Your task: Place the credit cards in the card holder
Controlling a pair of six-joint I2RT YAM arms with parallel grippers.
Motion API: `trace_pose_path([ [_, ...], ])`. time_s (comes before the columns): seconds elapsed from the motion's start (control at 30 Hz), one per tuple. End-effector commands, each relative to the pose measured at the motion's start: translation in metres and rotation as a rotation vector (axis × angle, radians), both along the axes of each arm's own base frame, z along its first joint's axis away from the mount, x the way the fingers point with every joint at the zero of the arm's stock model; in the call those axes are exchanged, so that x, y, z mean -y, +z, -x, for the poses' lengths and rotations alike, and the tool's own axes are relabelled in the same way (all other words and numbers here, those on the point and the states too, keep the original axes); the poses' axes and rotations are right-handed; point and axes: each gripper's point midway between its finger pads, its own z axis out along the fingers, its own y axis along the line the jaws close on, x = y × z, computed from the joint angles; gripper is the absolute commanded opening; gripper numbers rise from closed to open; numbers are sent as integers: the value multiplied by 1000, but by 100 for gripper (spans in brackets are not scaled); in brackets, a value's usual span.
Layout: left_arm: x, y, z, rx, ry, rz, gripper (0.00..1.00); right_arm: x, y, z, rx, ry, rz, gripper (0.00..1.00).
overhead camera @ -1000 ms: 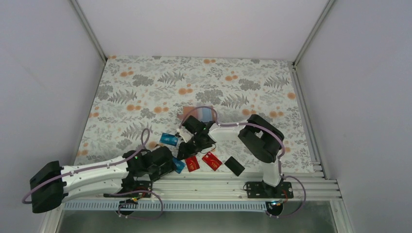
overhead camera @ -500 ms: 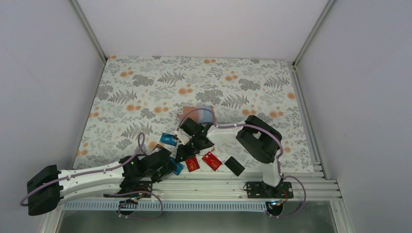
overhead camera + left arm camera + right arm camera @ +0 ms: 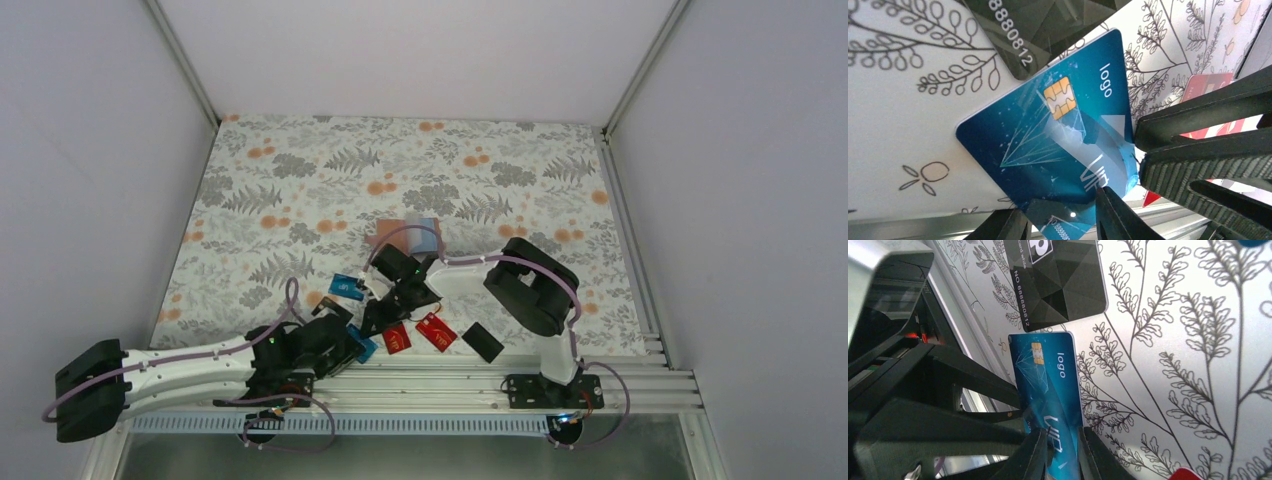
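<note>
A blue credit card (image 3: 1048, 145) with a gold chip is held off the patterned mat between the two grippers. My right gripper (image 3: 1060, 452) is shut on one long side of it. My left gripper (image 3: 1058, 222) stands on either side of the opposite side, its jaws narrowed but still apart. From above, that card (image 3: 364, 344) shows between the left gripper (image 3: 345, 340) and the right gripper (image 3: 380, 316). Two red cards (image 3: 397, 338) (image 3: 436, 332), a black card (image 3: 483, 342) and another blue card (image 3: 347, 287) lie nearby. The tan card holder (image 3: 390, 233) lies further back.
Another black card (image 3: 1058, 280) lies just beyond the held one. The aluminium rail (image 3: 450, 378) runs along the near table edge right beside both grippers. White walls enclose the mat (image 3: 300, 180) on three sides.
The left gripper's jaws have narrowed around the blue card's side. The left arm has slid slightly lower and leftward; the right gripper has eased towards it, keeping its hold.
</note>
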Motion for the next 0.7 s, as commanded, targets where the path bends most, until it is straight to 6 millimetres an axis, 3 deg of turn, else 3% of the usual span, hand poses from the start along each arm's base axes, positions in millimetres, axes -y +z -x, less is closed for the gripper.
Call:
trace_pose_path([
  [0.0, 5, 13, -30, 154, 78, 44, 31, 12, -25, 18, -39, 26, 80, 19],
  [0.67, 10, 41, -35, 236, 102, 46, 16, 14, -27, 16, -29, 18, 103, 17],
])
